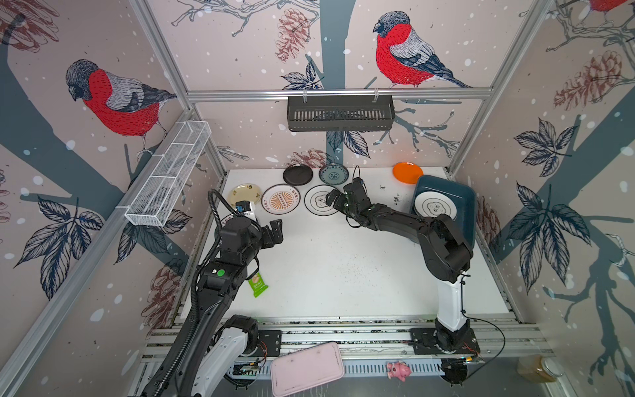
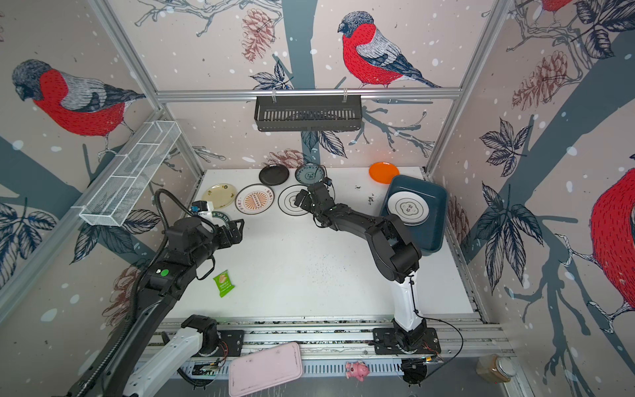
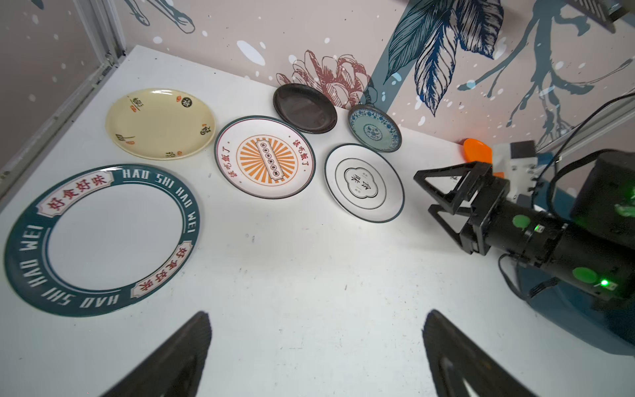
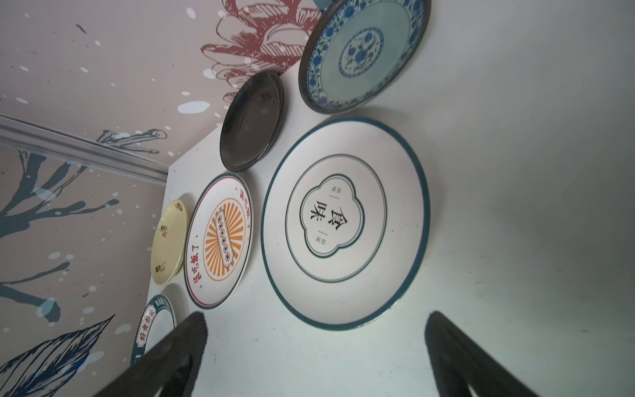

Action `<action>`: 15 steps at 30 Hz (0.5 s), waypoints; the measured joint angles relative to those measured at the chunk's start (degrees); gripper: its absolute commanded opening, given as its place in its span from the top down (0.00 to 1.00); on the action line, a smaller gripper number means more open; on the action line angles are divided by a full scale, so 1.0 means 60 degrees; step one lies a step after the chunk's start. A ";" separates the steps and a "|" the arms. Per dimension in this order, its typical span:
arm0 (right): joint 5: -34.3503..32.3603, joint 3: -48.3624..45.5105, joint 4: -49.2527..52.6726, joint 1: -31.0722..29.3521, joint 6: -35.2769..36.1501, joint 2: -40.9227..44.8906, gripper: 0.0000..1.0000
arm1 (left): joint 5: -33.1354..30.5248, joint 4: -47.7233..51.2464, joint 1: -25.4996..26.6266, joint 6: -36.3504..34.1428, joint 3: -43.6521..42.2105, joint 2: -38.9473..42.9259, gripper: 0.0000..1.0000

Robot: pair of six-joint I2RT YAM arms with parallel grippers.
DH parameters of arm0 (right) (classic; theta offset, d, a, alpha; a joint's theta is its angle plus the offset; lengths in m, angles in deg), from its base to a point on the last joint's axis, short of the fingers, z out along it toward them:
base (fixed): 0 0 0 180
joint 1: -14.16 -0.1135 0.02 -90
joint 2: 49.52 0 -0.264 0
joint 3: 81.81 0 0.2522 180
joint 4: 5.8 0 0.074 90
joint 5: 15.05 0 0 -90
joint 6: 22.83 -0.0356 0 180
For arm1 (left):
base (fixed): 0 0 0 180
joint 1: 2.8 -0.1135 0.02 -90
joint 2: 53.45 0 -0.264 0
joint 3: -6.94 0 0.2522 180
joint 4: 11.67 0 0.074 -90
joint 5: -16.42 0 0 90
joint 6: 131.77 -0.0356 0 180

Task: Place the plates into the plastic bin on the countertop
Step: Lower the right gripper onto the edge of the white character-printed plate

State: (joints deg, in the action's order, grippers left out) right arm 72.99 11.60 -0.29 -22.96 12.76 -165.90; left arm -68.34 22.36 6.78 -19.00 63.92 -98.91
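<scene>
In front of the table's near edge, a pink tray and a small pink toy lie on the rails. On the table a green snack packet lies toward the front left corner. Further back, by the left edge, the left gripper hangs above bare table with its jaws spread wide, holding nothing. The dark-ringed plate lies just beside it toward the left edge, largely hidden under the left arm in both top views. Behind that is a row of three plates: the cream plate nearest the left edge, then the sunburst plate, then the white plate with a dark rim about mid-table. The right gripper hovers over the right rim of this last plate, jaws wide apart and empty; it does not touch the plate. At the far edge the black plate and the teal-patterned plate lie side by side. The bin sits along the right edge toward the far right corner, well apart from both grippers, with a white plate inside. The orange plate lies just beside the bin's far corner.
</scene>
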 measured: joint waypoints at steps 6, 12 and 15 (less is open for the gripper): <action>0.0022 -0.0656 -0.0350 -0.0069 -0.0204 0.0237 0.01 | 0.2987 -0.1231 -0.1351 0.0973 -0.0725 -0.1231 0.04; -0.0481 -0.1198 -0.0648 -0.0240 -0.0437 0.0827 0.01 | 0.5351 -0.2320 -0.3133 0.1781 -0.1257 -0.2218 0.04; -0.0714 -0.1606 -0.0845 -0.0310 -0.0714 0.1009 0.01 | 0.5923 -0.2590 -0.3344 0.1982 -0.1344 -0.2222 0.04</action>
State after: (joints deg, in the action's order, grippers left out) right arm 68.71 1.97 -5.36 -24.82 8.47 -159.84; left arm -32.80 6.82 -13.28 -7.11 55.85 -112.24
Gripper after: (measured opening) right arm 0.995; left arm 0.963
